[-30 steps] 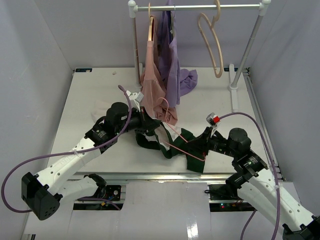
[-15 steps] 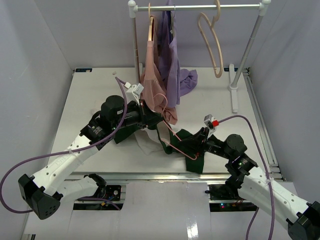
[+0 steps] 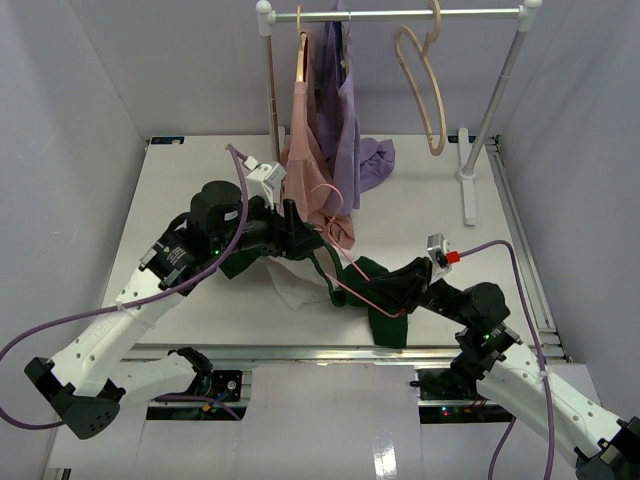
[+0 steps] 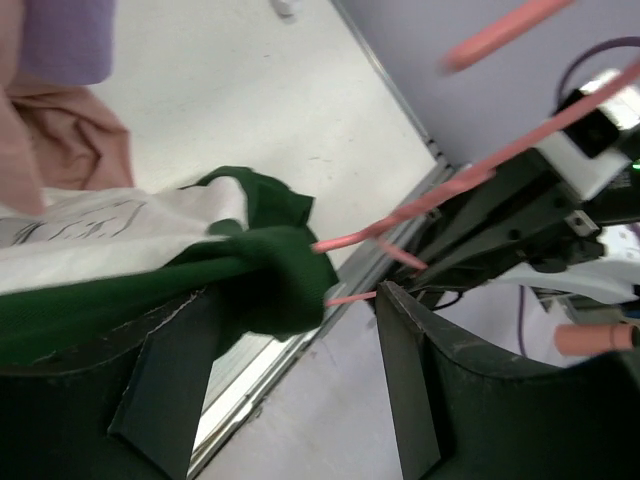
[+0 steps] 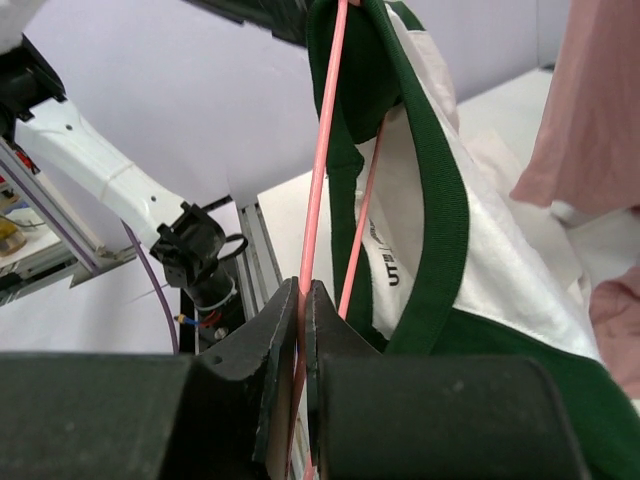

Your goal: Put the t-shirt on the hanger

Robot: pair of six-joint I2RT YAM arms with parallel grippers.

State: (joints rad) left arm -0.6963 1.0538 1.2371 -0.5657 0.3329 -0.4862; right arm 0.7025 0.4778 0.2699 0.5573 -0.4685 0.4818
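The thin pink hanger [image 3: 350, 277] slants over the table's middle, its hook up near the hanging clothes. My right gripper [image 3: 388, 298] is shut on its lower wire; in the right wrist view [image 5: 304, 290] the wire [image 5: 318, 150] runs up between the closed jaws. The cream and green t-shirt [image 3: 296, 288] hangs bunched on the hanger, its green collar [image 5: 440, 200] looped over the wire. My left gripper [image 3: 303, 240] is at the shirt's upper end with its jaws wide apart [image 4: 290, 320]. Green fabric [image 4: 270, 270] rests against one finger, and the wire [image 4: 420, 205] pokes out of it.
A clothes rack [image 3: 400, 14] stands at the back with a dusty-pink garment [image 3: 305, 150], a lilac garment [image 3: 352, 140] and a beige wooden hanger [image 3: 425, 80]. Its right post [image 3: 492, 115] stands on a white foot. A metal rail [image 3: 330, 352] runs along the near table edge.
My left gripper has opened and let go of the green fabric, and its arm has drawn back and up. The right gripper has kept its hold on the hanger and risen slightly.
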